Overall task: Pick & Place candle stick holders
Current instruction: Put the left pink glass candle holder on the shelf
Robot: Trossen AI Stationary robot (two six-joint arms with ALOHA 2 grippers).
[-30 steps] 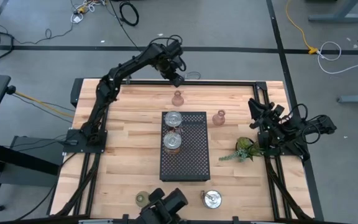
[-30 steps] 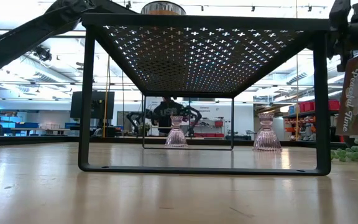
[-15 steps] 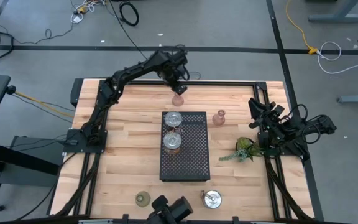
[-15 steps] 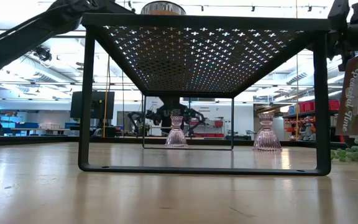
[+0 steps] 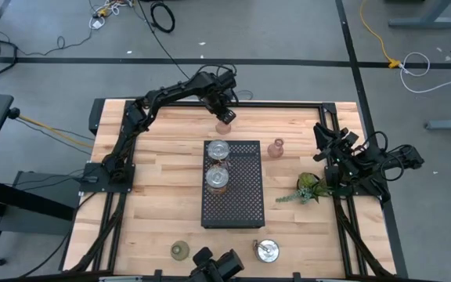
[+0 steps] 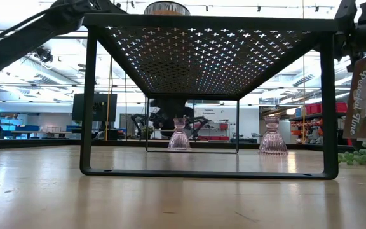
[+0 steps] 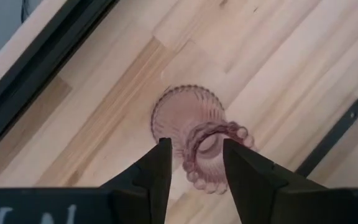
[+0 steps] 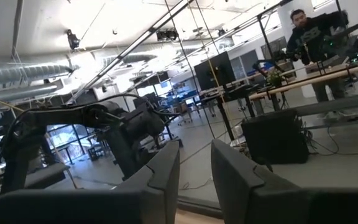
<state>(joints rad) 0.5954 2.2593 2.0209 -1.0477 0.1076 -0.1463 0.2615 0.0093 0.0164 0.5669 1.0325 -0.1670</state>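
A pink glass holder (image 5: 224, 124) stands on its wide foot on the table, just beyond the far end of the black perforated tray (image 5: 241, 200). It also shows in the low view (image 6: 179, 135). My left gripper (image 5: 224, 112) is right above it, pointing down and open. Its fingers straddle the holder's beaded top rim (image 7: 199, 167). A second pink holder (image 5: 276, 148) stands to the right of the tray. Two glass jars (image 5: 218, 149) (image 5: 217, 178) stand on the tray. An olive-green holder (image 5: 180, 250) and a glass jar (image 5: 267, 250) stand near the front edge. My right gripper (image 8: 195, 163) waits open at the table's right edge. My left gripper comes at the pink holder from above, pointing down, with one finger (image 7: 160, 163) on either side of its beaded top rim (image 7: 194, 177). I cannot tell whether the fingers touch the rim. The holder stands upright on the table.
A green leafy sprig (image 5: 310, 188) lies near my right arm. The tray stands on tall legs in the middle of the table (image 5: 155, 196). A black frame rail (image 5: 288, 104) runs along the far edge, close behind my left gripper. A person stands in the room beyond (image 8: 309, 37).
My left gripper has moved from the far edge toward the near side and come down over the pink holder, so that its fingers now straddle the holder's top.
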